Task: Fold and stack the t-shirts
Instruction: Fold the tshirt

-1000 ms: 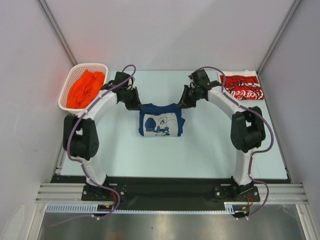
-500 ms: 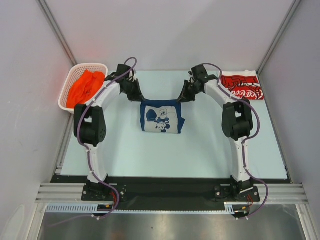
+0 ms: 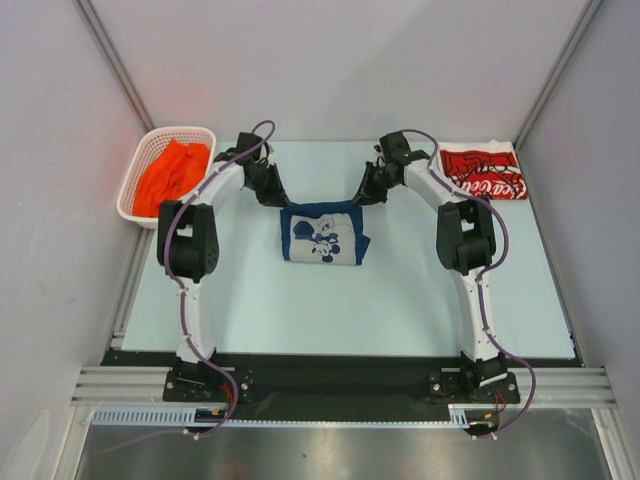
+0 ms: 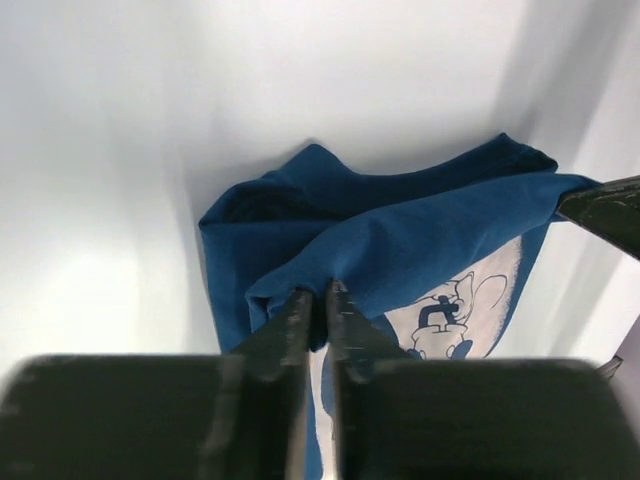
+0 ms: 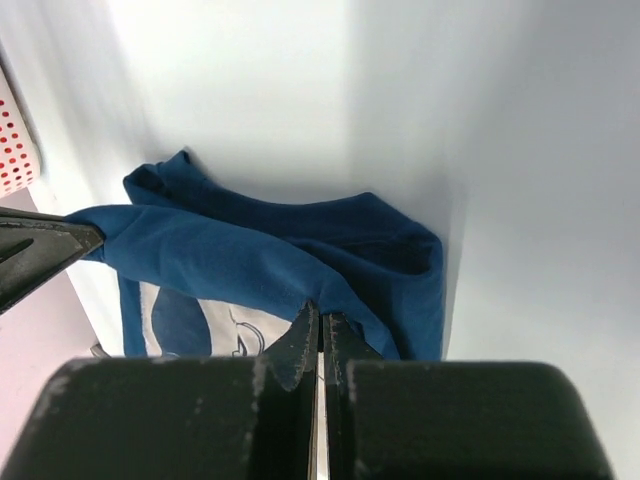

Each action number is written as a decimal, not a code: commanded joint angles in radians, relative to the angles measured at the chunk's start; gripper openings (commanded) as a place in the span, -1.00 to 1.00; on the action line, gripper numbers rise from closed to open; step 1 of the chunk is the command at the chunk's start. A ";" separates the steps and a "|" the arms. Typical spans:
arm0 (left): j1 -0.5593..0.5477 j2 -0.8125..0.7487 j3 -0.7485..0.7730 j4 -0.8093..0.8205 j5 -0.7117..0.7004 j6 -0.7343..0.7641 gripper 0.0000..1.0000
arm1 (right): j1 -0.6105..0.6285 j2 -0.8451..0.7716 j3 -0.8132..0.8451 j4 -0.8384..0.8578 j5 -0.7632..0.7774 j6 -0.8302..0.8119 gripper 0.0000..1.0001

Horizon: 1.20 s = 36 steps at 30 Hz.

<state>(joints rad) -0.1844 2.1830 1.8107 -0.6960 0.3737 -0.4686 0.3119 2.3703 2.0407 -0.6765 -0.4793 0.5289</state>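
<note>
The navy t-shirt (image 3: 322, 232) with a white cartoon print lies part-folded mid-table. My left gripper (image 3: 279, 199) is shut on its far left edge, and my right gripper (image 3: 362, 198) is shut on its far right edge. Both hold that edge lifted and stretched between them. In the left wrist view the navy cloth (image 4: 420, 235) is pinched at my gripper's tips (image 4: 320, 296); in the right wrist view the cloth (image 5: 240, 255) is pinched at that gripper's tips (image 5: 320, 318). The red Coca-Cola t-shirt (image 3: 484, 171) lies folded at the far right. The orange t-shirt (image 3: 170, 174) is bunched in the basket.
A white lattice basket (image 3: 139, 165) stands at the far left, its corner showing in the right wrist view (image 5: 12, 140). White walls enclose the table (image 3: 400, 290) on three sides. A black rail runs along the near edge.
Both grippers moved toward the far side of the table, carrying the navy shirt's edge with them. Both arms have stretched out farther.
</note>
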 commanded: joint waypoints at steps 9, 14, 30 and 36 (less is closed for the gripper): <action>0.020 -0.192 -0.042 0.007 -0.117 0.067 0.35 | -0.004 -0.075 0.078 -0.130 0.090 -0.069 0.15; 0.019 -0.408 -0.278 0.090 -0.023 0.062 0.41 | 0.004 -0.224 -0.093 -0.183 0.159 -0.138 0.25; 0.017 -0.516 -0.737 0.507 0.240 0.143 0.47 | 0.069 -0.421 -0.542 0.114 -0.081 -0.063 0.43; 0.017 -0.467 -0.728 0.579 0.223 0.173 0.48 | 0.064 -0.410 -0.525 0.098 -0.078 -0.067 0.43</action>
<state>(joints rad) -0.1696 1.6985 1.0618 -0.2176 0.5804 -0.3489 0.3817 1.9564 1.4879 -0.6003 -0.5404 0.4595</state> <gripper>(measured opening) 0.736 0.711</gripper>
